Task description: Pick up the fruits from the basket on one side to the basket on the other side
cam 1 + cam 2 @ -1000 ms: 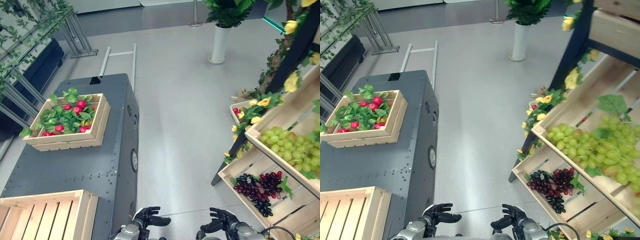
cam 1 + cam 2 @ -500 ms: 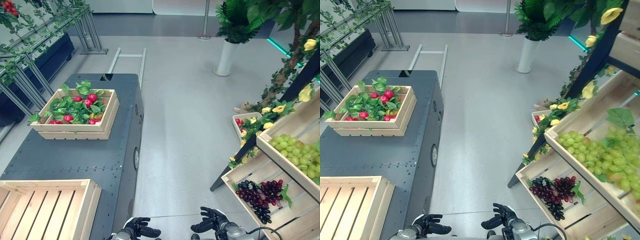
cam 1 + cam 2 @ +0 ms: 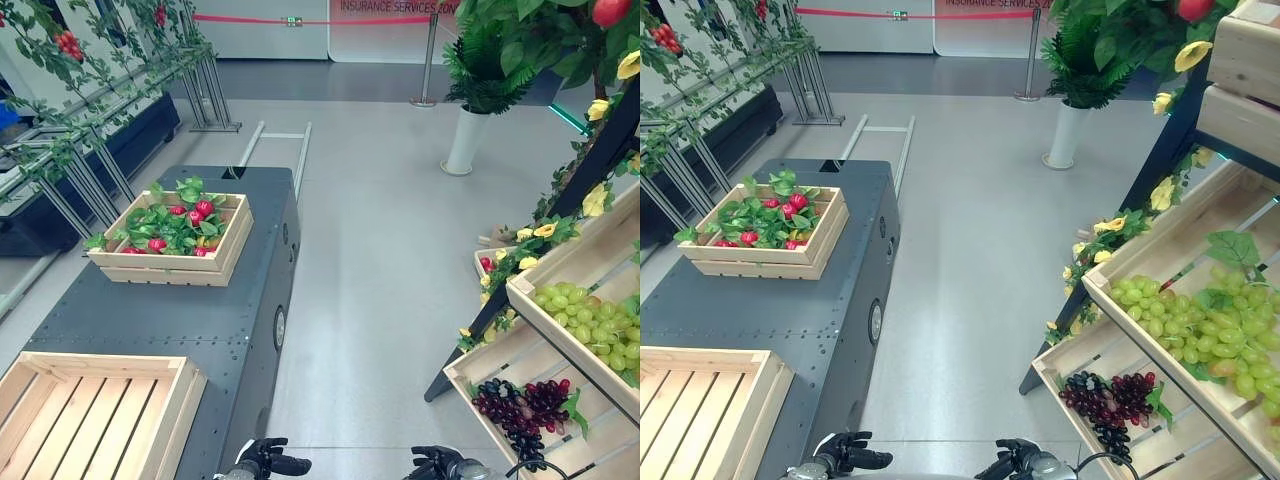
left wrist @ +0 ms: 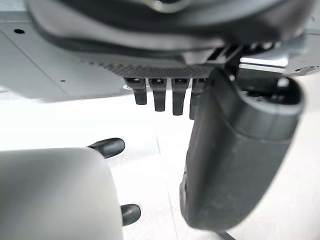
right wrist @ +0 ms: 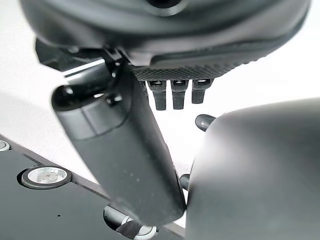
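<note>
A cart [image 3: 170,320] was placed at ten o'clock, with a crate of fruit [image 3: 172,238] on its far end and an empty crate [image 3: 90,415] on its near end. A tiered stand [image 3: 560,330] was set at three o'clock, grapes [image 3: 592,322] lying in its bins. A potted plant [image 3: 468,120] stood at one o'clock.

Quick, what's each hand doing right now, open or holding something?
Left hand: open, holding nothing.
Right hand: open, holding nothing.

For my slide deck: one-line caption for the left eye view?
Both hands, left and right, hang low and empty before the fruit crate and empty crate.
</note>
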Controlling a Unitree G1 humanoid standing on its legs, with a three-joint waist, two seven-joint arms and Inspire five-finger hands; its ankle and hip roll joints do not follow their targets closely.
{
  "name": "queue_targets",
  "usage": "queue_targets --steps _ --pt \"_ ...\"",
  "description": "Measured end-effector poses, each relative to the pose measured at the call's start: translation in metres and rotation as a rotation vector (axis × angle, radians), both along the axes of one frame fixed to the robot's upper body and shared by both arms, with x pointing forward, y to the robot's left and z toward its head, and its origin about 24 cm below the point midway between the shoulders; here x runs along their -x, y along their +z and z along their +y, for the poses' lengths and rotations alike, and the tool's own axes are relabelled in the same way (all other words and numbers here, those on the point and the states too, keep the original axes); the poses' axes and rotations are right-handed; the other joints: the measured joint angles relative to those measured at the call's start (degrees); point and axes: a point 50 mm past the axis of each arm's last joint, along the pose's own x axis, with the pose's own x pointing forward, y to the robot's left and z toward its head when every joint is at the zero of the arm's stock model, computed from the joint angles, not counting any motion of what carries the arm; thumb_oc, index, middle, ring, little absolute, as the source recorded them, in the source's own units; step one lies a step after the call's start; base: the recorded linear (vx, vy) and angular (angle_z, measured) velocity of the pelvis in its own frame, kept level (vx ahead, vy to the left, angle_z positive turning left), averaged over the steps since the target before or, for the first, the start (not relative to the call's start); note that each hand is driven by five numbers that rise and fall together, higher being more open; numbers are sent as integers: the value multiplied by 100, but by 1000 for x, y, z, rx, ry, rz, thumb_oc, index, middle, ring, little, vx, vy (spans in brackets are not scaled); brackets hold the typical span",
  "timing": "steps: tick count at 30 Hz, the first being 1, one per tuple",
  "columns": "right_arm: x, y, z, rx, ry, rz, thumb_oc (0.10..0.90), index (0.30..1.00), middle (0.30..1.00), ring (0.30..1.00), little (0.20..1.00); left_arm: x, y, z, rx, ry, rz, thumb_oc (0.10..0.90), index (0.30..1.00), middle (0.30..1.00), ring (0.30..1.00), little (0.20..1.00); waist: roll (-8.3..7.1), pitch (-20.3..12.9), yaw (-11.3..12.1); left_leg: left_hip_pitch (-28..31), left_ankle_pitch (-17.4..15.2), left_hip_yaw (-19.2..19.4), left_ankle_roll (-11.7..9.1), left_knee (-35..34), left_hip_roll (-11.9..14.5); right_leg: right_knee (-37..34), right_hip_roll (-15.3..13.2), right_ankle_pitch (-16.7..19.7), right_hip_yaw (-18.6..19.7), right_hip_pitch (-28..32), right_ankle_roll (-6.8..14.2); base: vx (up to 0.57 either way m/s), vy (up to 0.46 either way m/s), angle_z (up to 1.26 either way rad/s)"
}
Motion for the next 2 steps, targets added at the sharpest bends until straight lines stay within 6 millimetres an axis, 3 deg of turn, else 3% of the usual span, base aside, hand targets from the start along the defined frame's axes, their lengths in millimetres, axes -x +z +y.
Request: queue_targets --steps 2 --pt "1 0 -2 -2 -22 0 800 900 900 900 900 0 0 -1 -1 -13 0 800 900 900 900 900 23 -15 7 0 0 0 -1 0 0 0 16 -1 0 0 -2 36 1 0"
